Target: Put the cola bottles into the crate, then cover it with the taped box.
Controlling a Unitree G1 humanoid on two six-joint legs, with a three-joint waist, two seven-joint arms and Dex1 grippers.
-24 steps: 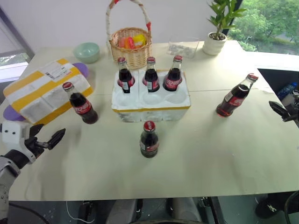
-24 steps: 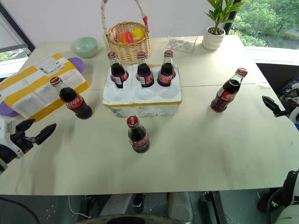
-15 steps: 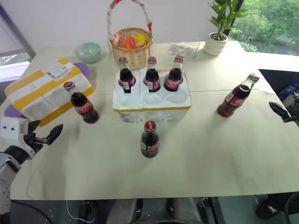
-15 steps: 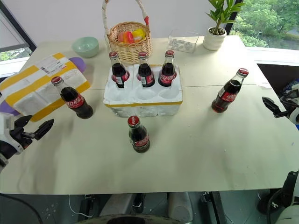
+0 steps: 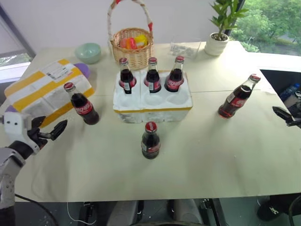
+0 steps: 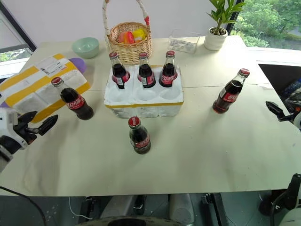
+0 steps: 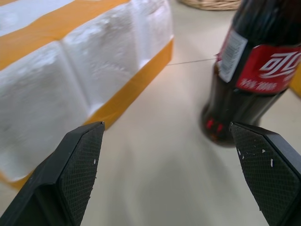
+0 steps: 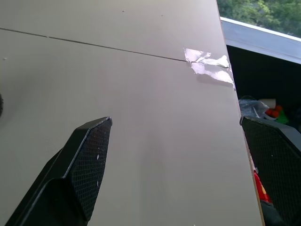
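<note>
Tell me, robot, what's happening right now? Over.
Left gripper and right gripper both open, empty. Three dark glass cola bottles in the white foam crate, three loose on the table. Yellow-taped white foam box waiting. Nothing blocking.

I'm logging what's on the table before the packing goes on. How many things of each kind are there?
Cola bottles: 6, with 3 in the crate and 3 loose
Crate: 1
Taped box: 1
Wicker basket: 1
Green bowl: 1
Potted plant: 1
Clear container: 1
Total: 12
</note>
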